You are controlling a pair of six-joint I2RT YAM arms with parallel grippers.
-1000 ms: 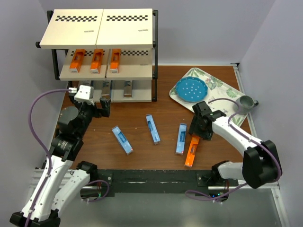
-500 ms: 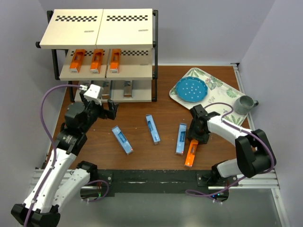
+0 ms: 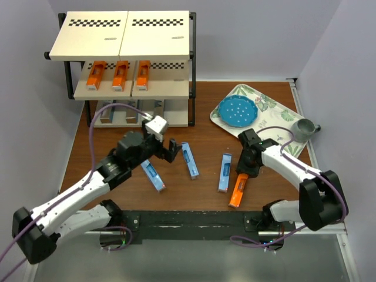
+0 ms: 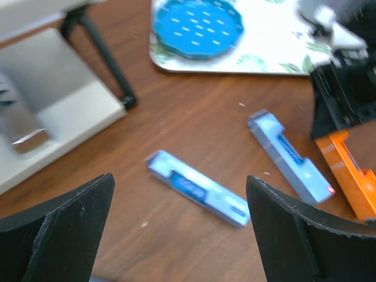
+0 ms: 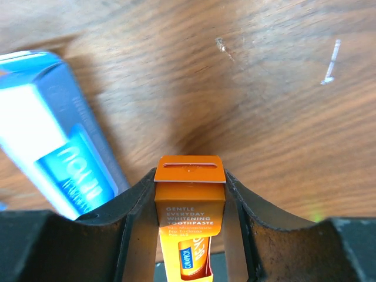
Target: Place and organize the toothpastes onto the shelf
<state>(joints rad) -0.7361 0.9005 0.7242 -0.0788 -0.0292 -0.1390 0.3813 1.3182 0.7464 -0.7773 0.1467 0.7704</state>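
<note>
The shelf point(image 3: 120, 35) stands at the back left, with three orange toothpastes point(image 3: 120, 75) on its middle board and silver-grey ones point(image 3: 158, 110) on the bottom board. Three light blue toothpastes point(image 3: 189, 160) and one orange toothpaste point(image 3: 237, 189) lie on the table. My left gripper point(image 3: 167, 151) is open and empty above the table, between the two left blue cartons; its wrist view shows the middle blue carton point(image 4: 197, 188) between the spread fingers point(image 4: 64, 229). My right gripper point(image 3: 245, 167) is shut on the far end of the orange carton point(image 5: 189, 226), fingers point(image 5: 138, 223) against both sides.
A floral tray point(image 3: 281, 114) with a blue plate point(image 3: 237, 111) lies at the back right, with a grey cup point(image 3: 305, 128) beside it. A blue carton point(image 5: 56, 153) lies close to the left of my right gripper. The shelf's black leg point(image 4: 106, 61) shows in the left wrist view.
My left arm has swung right, away from the shelf front, out over the blue cartons at mid-table. My right gripper has settled onto the orange carton's far end.
</note>
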